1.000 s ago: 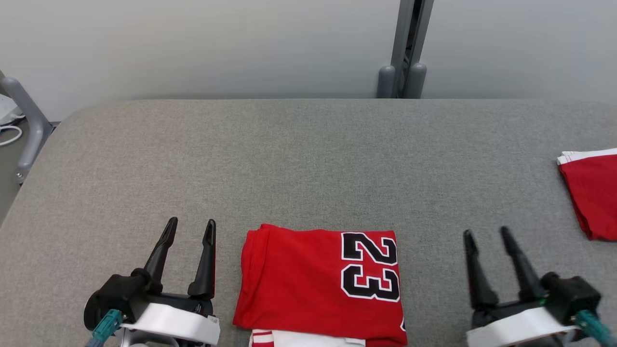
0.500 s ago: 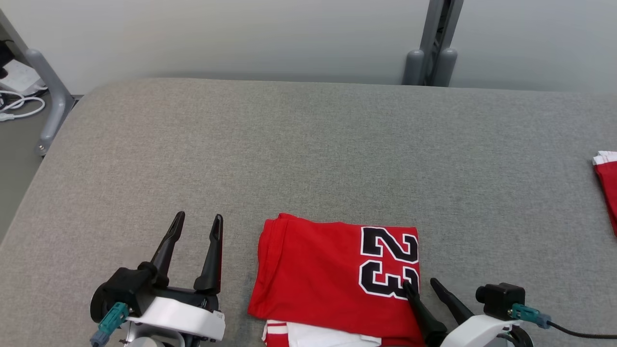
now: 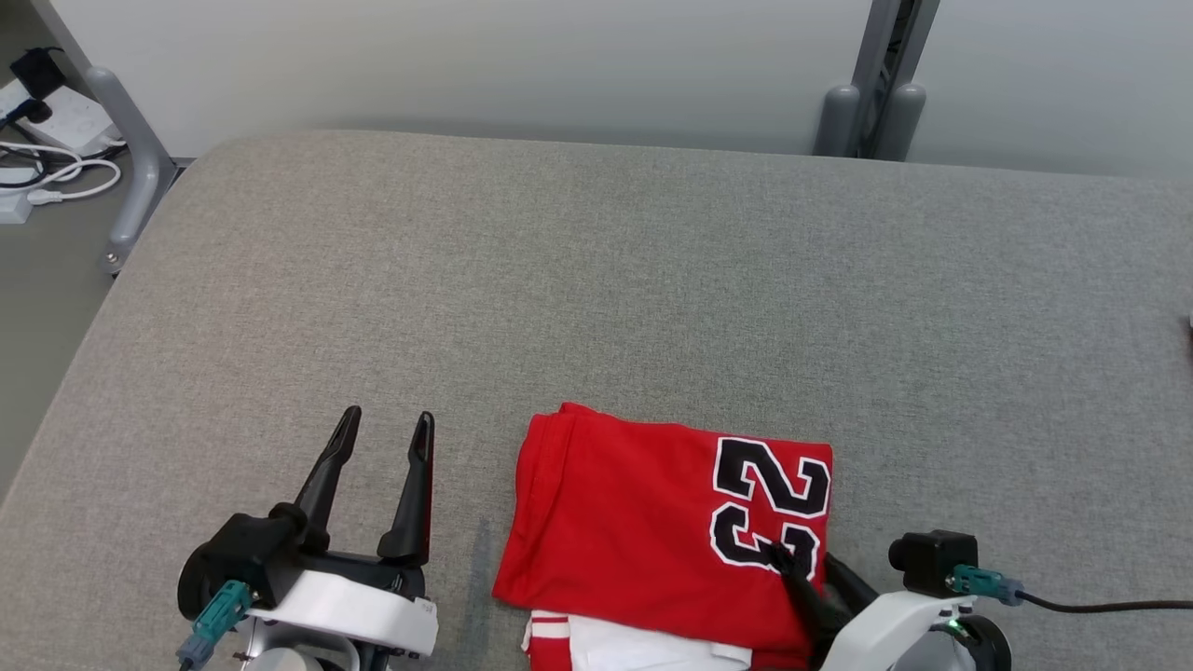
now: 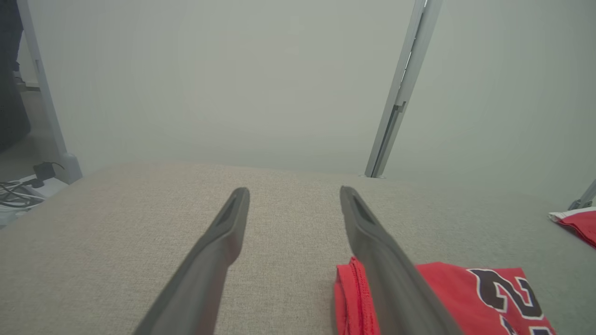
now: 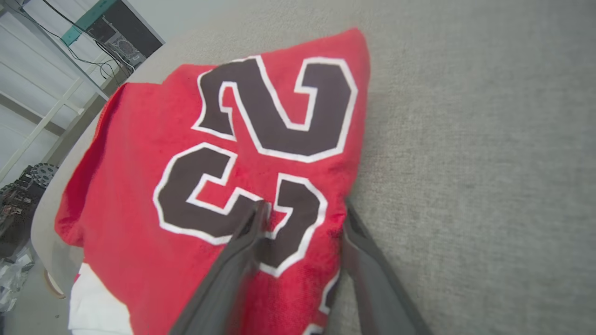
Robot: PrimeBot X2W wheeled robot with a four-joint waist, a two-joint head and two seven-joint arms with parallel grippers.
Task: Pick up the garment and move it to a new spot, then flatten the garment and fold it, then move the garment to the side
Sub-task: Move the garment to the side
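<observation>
A folded red garment with a black "23" and a white strip at its near side lies near the front edge of the grey table. My right gripper is open at the garment's right edge. In the right wrist view one finger lies on top of the "23" on the garment, and the other rests on the table just beside the edge. My left gripper stands open to the left of the garment, apart from it, with nothing between its fingers. The garment lies to its right.
Another red and white garment lies far off to the right on the table. A grey post stands behind the table's far edge. A frame leg and cables are off the left side.
The camera has turned, shifting the whole picture. My right gripper has swung in from the right of the garment and now straddles its right edge. The left gripper has stayed put.
</observation>
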